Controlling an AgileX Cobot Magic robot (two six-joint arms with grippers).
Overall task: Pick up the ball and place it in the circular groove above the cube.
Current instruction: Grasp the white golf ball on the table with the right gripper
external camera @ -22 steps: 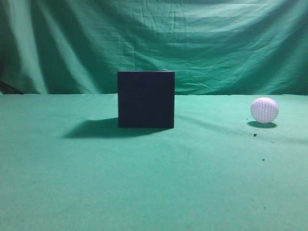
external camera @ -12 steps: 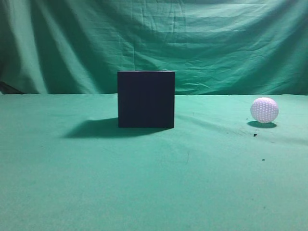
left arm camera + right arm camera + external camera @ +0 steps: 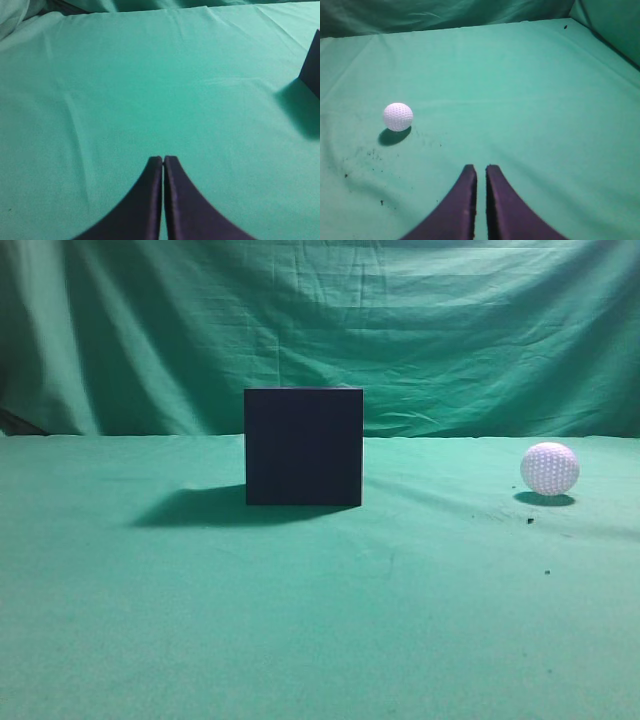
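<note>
The dark navy-black cube [image 3: 303,446] stands on the green cloth at the middle of the exterior view. Its corner shows at the right edge of the left wrist view [image 3: 313,65]. Its top face and groove are hidden from this height. The white dimpled ball [image 3: 549,468] rests on the cloth to the cube's right. In the right wrist view the ball [image 3: 398,116] lies ahead and to the left of my right gripper [image 3: 480,167], which is shut with only a thin gap and holds nothing. My left gripper [image 3: 163,159] is shut and empty, left of the cube. Neither gripper shows in the exterior view.
A green cloth [image 3: 320,620] covers the table and hangs as a backdrop [image 3: 400,330]. Small dark specks [image 3: 365,160] lie on the cloth near the ball. The cube casts a shadow [image 3: 190,508] to its left.
</note>
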